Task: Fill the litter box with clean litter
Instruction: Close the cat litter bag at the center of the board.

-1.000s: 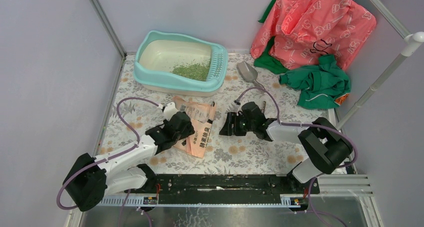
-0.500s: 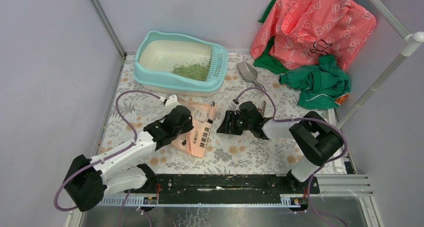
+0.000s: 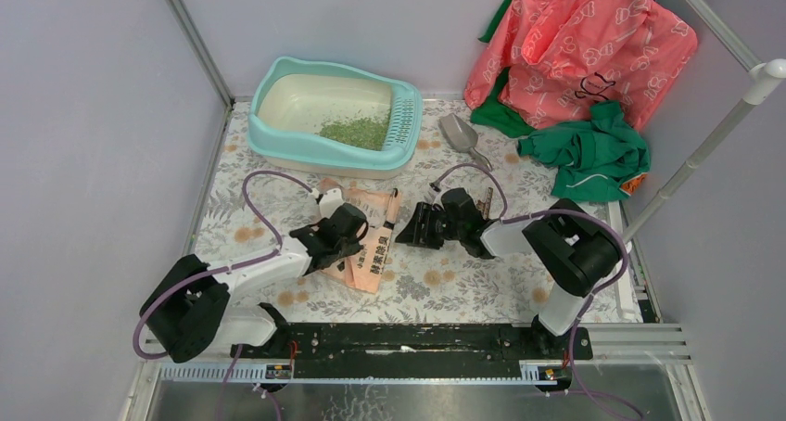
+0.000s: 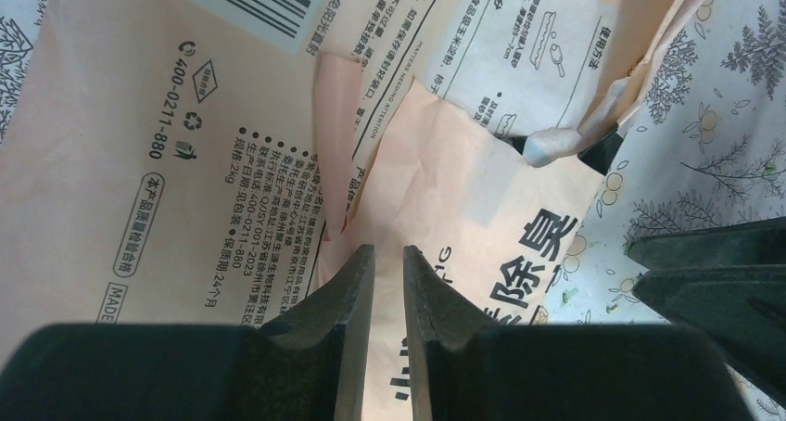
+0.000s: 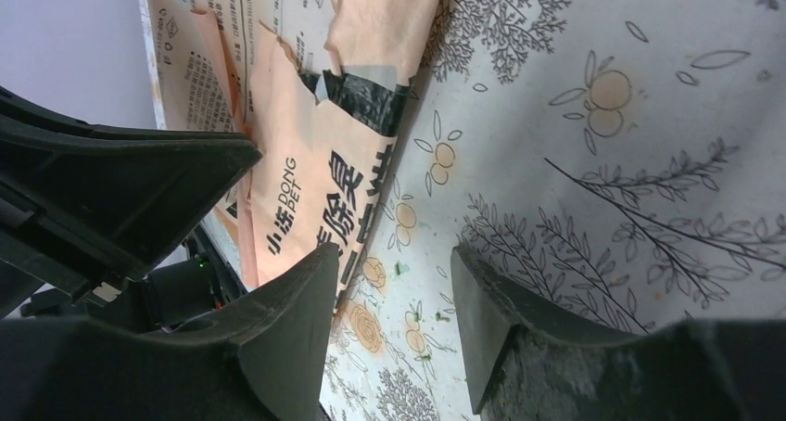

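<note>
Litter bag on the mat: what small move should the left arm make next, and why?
Probably close the left gripper fully on the raised fold of the paper bag, then lift a little. Its jaws stand a slit apart over that fold, the bag lies flat, and the litter box holds only a small heap of clean litter. The right gripper is open beside the bag's edge.

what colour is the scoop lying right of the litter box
Plain grey. The scoop shows best in the top external view.
</note>
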`<state>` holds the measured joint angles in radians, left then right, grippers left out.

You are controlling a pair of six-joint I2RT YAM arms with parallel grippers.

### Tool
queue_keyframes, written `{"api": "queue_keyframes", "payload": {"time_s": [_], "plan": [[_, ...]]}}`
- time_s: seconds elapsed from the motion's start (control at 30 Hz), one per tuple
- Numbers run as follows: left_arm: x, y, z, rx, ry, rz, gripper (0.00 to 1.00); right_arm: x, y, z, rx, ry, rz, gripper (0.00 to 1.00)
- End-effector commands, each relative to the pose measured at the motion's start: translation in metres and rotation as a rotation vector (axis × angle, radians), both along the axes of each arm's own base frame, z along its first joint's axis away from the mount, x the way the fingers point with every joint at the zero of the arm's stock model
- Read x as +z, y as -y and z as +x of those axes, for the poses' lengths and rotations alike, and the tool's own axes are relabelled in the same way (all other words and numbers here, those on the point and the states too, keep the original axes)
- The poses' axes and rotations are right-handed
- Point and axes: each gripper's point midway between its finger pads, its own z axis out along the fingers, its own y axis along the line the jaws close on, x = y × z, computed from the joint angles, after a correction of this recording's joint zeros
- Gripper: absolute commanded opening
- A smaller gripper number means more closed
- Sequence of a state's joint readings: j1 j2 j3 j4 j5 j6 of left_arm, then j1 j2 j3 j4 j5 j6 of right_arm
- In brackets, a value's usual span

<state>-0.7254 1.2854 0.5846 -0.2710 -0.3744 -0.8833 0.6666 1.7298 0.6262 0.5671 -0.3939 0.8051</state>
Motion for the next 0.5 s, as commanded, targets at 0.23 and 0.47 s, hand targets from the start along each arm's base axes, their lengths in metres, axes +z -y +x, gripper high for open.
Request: {"api": "queue_keyframes", "payload": {"time_s": [0.23,0.47], "plan": [[-0.023,-0.021,-0.002,0.036,-0.01,0.032,0.24,-0.018,-0.021,0.001,0.024,-0.023,-0.018,0.55],[-0.037,-0.028,-0.006,0.047,-0.038,0.02,0.24,-0.029,-0.043,-0.007,0.053,-0.035,-0.011,0.55]]}}
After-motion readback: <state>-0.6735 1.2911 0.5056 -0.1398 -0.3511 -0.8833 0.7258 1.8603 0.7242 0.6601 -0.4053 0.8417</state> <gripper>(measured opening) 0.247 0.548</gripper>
